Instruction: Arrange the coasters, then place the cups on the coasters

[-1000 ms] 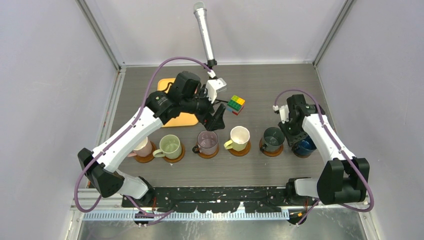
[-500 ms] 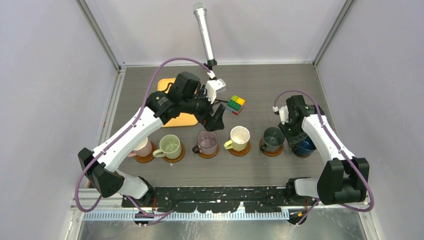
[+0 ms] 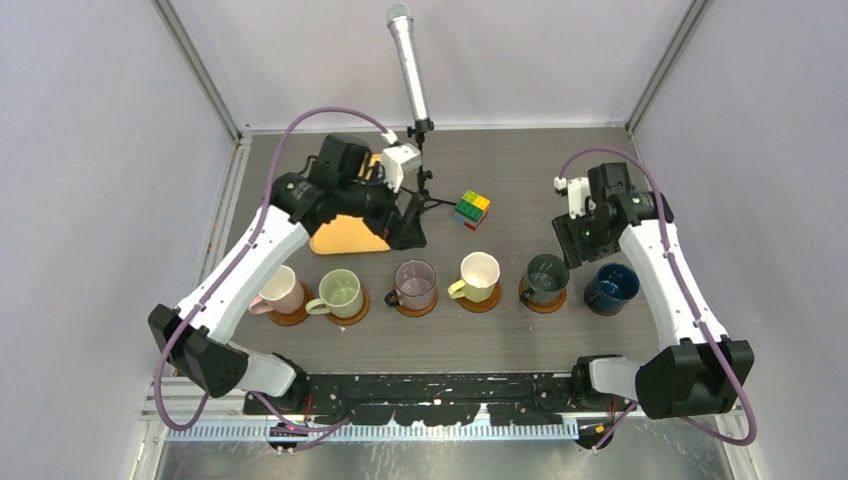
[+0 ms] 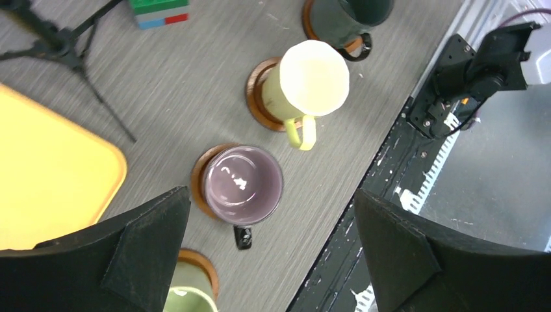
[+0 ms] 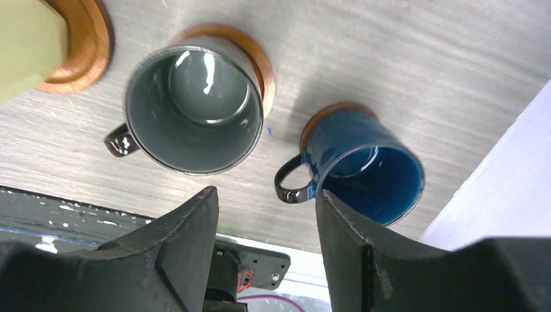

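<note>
Six cups stand in a row, each on a coaster: pink [image 3: 283, 290], pale green [image 3: 340, 290], mauve [image 3: 415, 283], cream-yellow [image 3: 480, 272], dark grey-green [image 3: 547, 275] and navy blue [image 3: 610, 285]. The navy cup [image 5: 364, 166] sits on a brown coaster [image 5: 334, 112]; another like it lies under the grey-green cup [image 5: 192, 104]. My right gripper [image 3: 572, 240] hangs open above and behind these two, holding nothing [image 5: 266, 221]. My left gripper [image 3: 408, 228] is open wide and empty, high over the mauve cup [image 4: 242, 185] and its coaster [image 4: 198, 179].
An orange-yellow tray [image 3: 345, 235] lies behind the row under my left arm. A multicoloured cube [image 3: 472, 209] sits mid-table. A microphone [image 3: 408, 60] on a small tripod [image 4: 65, 52] stands at the back. The table's front edge and black rail [image 4: 416, 149] are near.
My right gripper has opened off the navy cup and risen back from it. My left arm has drawn back to the left over the tray, its jaws a little wider.
</note>
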`<state>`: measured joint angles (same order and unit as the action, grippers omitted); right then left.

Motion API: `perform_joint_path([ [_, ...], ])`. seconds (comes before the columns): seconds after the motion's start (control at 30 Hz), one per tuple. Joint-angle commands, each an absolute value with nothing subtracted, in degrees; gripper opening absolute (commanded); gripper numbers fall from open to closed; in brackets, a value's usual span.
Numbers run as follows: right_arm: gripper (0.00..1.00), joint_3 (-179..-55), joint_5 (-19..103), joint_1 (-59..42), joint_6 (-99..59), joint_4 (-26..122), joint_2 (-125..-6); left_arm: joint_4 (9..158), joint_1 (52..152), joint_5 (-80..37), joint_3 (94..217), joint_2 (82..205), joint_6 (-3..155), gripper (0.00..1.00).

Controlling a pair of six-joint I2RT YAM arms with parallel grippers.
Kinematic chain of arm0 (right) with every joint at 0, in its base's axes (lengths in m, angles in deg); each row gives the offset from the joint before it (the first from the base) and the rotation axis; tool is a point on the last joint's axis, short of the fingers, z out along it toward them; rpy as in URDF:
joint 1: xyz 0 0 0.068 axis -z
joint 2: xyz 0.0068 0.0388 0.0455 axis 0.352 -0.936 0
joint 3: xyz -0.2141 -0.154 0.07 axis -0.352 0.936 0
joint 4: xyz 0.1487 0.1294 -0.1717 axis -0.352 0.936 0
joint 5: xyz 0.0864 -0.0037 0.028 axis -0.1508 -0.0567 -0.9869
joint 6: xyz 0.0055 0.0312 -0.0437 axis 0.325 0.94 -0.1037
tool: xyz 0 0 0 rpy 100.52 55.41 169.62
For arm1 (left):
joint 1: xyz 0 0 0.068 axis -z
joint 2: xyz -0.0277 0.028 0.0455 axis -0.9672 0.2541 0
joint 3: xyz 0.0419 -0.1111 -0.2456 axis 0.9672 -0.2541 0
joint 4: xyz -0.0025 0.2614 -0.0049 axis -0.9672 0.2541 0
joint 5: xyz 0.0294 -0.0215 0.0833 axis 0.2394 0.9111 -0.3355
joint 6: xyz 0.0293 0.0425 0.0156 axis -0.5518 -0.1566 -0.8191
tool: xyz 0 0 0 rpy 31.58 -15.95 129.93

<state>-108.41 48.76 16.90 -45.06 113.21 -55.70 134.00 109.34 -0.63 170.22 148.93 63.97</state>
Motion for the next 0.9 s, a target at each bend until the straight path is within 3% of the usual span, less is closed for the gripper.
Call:
perform_joint_path([
  [0.0,0.64,-115.5,45.1,16.6,-42.8,114.1,-54.6,138.3,102.3,3.6,171.7,145.4,64.0,1.00],
  [0.5,0.87,-120.1,40.4,18.8,-37.2,107.5,-56.3,154.3,66.6,7.7,176.6,152.2,51.9,1.00],
  [0.87,0.89,-117.2,21.8,41.2,-37.3,105.6,-61.5,142.7,61.5,-4.9,165.2,149.3,53.8,1.00],
])
